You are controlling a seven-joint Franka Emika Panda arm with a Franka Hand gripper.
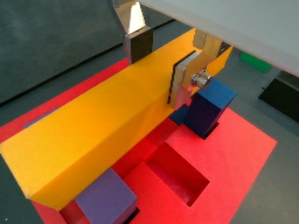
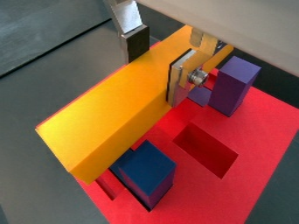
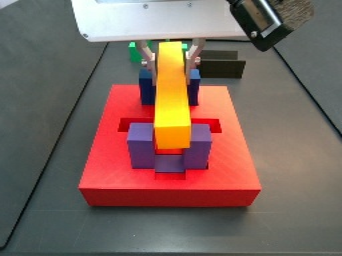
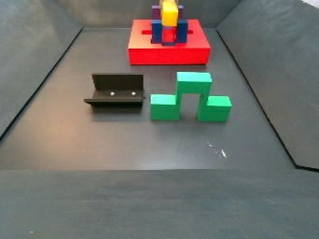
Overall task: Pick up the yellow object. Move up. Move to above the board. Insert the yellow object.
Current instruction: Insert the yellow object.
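Note:
The yellow object (image 1: 100,122) is a long yellow-orange bar, and my gripper (image 1: 162,63) is shut on the middle of it, a silver finger on each long side. The same hold shows in a wrist view (image 2: 159,59). The bar hangs level over the board (image 3: 167,180), a thick red slab. It runs lengthwise between the upright blue blocks (image 3: 144,85) and the purple blocks (image 3: 142,148), as both side views show (image 4: 169,13). An open slot (image 2: 205,149) lies in the board below the bar. I cannot tell whether the bar touches the blocks.
On the floor in front of the board stand the fixture (image 4: 115,91) and a green arch-shaped block (image 4: 189,98). Dark walls close in the workspace.

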